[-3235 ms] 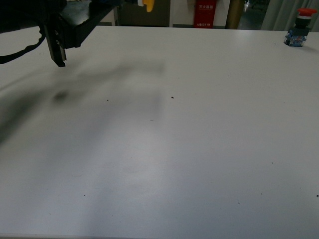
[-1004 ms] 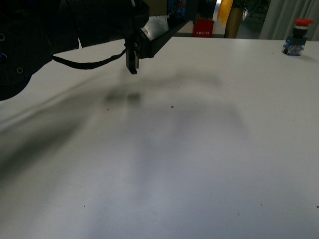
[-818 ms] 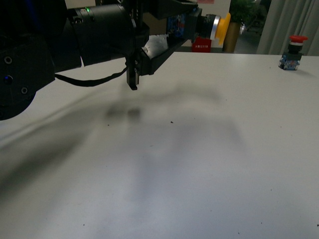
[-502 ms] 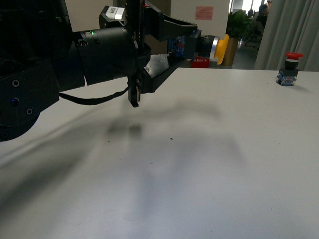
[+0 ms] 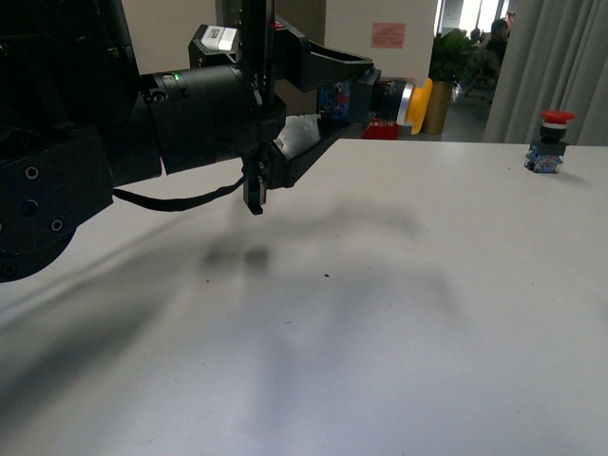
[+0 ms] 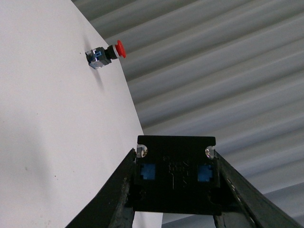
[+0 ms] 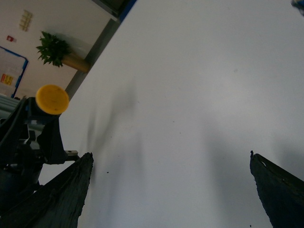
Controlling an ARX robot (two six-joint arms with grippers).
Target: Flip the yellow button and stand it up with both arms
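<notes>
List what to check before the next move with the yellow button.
1. Grip: left gripper shut on yellow button: ok.
2. Height: button clear of the table: ok.
3. Handover: right gripper open: ok.
4. Line-up: button between the right gripper's fingers: not ok, it sits off to one side.
5. Cap facing up: not ok, it points sideways.
6. Clearance: red button far from the yellow one: ok.

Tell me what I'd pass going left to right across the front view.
left arm → yellow button → potted plant → red-capped switch
</notes>
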